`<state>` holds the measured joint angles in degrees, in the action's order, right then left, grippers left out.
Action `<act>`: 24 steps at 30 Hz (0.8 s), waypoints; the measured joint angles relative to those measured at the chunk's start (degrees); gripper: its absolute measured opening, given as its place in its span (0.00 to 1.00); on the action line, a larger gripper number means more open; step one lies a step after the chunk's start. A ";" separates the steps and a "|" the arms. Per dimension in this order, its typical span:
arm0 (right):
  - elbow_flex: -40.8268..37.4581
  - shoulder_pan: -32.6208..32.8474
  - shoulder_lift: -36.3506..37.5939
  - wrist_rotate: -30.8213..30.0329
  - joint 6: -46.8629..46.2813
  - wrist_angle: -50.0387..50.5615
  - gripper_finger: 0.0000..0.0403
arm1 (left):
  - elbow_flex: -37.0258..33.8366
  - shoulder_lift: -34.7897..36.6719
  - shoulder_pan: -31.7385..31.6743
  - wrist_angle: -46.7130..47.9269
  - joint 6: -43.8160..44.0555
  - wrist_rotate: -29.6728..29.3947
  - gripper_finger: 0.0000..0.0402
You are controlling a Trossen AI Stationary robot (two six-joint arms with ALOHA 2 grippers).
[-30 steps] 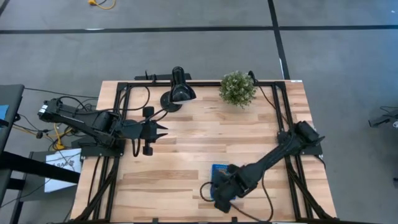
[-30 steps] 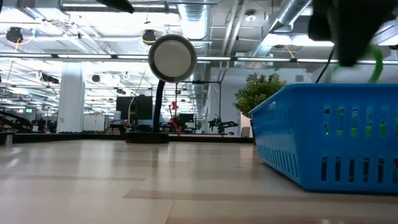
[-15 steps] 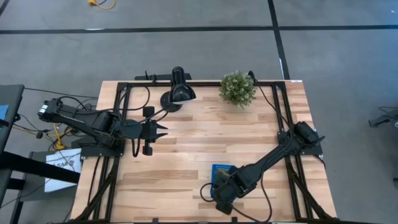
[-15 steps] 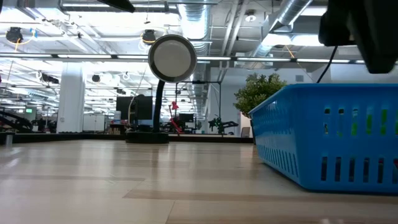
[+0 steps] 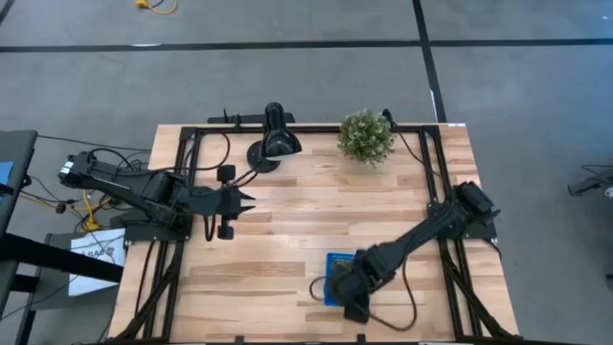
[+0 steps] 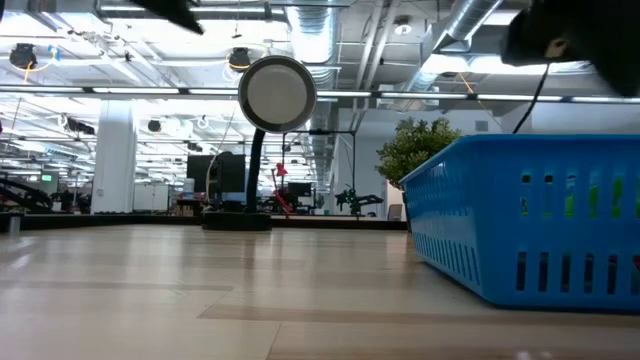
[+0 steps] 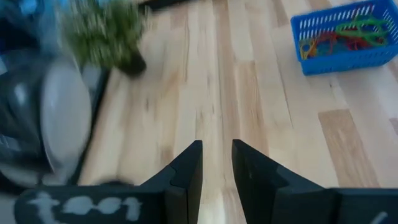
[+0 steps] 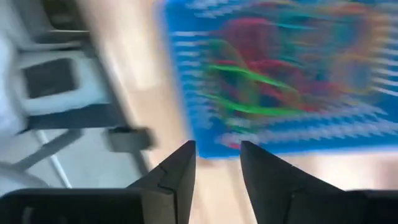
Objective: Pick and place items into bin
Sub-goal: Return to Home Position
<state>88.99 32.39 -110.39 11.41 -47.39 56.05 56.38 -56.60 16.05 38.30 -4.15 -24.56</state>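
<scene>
The left gripper (image 5: pixel 245 201) hangs over the bench's (image 5: pixel 306 220) left side, at about 9 o'clock in the high view. It points toward 3 o'clock, and its fingers (image 7: pixel 194 163) are a narrow gap apart with nothing between them. The bin (image 5: pixel 334 264) lies well apart from it, toward 4 o'clock, near the bench's front edge. The arm above hides part of the bin, but its long axis runs from 12 to 6 o'clock. The bands (image 7: pixel 341 37) lie tangled inside it, red, green, yellow and orange, and no loose band shows on the wood. The right gripper (image 5: pixel 353 307) is far nearer, hovering just off the bin's 5 o'clock corner. Its fingers (image 8: pixel 179 171) are parted and empty, with the bin (image 8: pixel 292 147) and bands (image 8: pixel 249 74) ahead. Going home likely means pulling back toward 2 o'clock, clear of the rim.
</scene>
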 joint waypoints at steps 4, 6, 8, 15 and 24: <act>-0.03 -2.70 3.30 -6.74 -1.83 8.53 0.30 | 0.00 0.00 0.00 8.60 6.40 0.06 0.19; -0.02 -3.56 5.52 -10.97 -3.57 12.27 0.30 | 0.00 0.30 0.00 11.62 10.19 -1.04 0.19; -0.02 -3.89 7.87 -13.58 -3.19 13.87 0.30 | 0.00 1.59 0.00 14.67 15.09 -2.22 0.19; -0.04 1.17 20.51 -31.38 8.02 14.45 0.30 | 0.00 13.60 -0.04 22.50 23.70 -2.37 0.19; -14.10 9.63 41.55 -43.20 27.44 -6.37 0.30 | -2.37 38.49 0.04 18.97 17.09 1.75 0.19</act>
<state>74.89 42.02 -68.84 -31.78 -19.95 49.67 54.01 -18.11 16.10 57.28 12.94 -22.81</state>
